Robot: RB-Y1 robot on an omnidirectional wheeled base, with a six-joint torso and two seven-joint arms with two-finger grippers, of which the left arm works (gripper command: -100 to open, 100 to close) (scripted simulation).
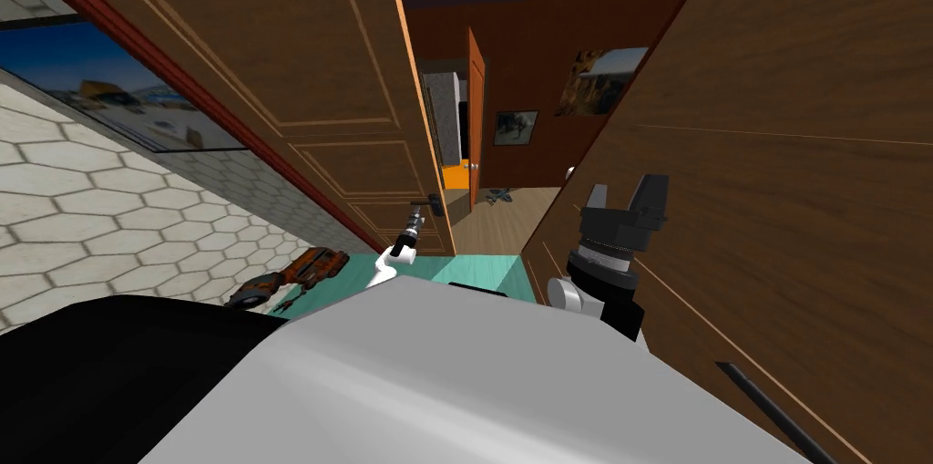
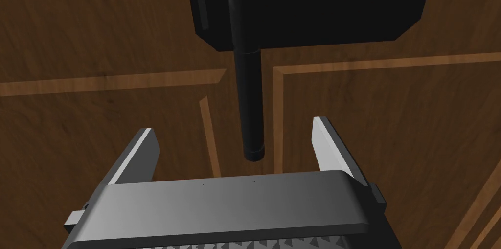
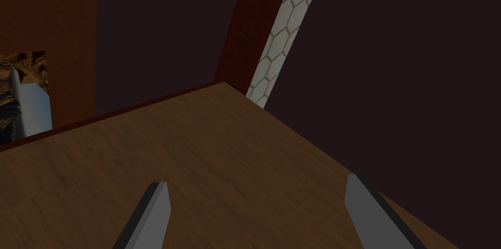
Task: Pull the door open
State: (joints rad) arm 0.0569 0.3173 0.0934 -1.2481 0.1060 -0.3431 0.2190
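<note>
my left gripper [image 2: 232, 127] is spread wide at the brown panelled door [image 2: 98, 128], the free end of its black lever handle [image 2: 248, 104] between my 2 fingers, ungripped. my right gripper [image 3: 257, 181] is apart too.

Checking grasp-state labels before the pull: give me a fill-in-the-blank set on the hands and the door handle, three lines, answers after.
1. The left hand is ___, one finger on each side of the lever handle, not pressing it.
2. That handle is ___ in colour, mounted on the brown panelled door.
3. The right hand, fingers apart before a brown wooden surface, holds ___.
Missing words: open; black; nothing.
</note>
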